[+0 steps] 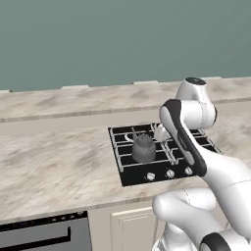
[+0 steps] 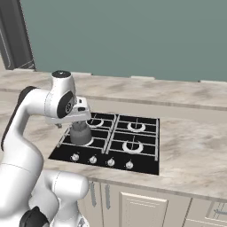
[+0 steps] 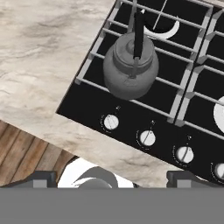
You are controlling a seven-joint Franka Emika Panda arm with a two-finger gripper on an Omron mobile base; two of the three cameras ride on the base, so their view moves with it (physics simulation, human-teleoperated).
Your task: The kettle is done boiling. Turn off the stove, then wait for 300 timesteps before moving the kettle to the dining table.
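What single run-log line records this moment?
gripper: open, above knobs | kettle: on stove front-left burner | held: nothing

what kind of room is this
A kitchen, by the look of it: a black four-burner stove set in a marble counter, a kettle on its grate, and an oven below.

Dark grey kettle [image 3: 130,66], black stove [image 3: 170,105] — grey grates, white burner rings, silver knobs [image 3: 147,138] — beige marble-veined tabletop [image 1: 59,162], teal wall [image 2: 133,35].
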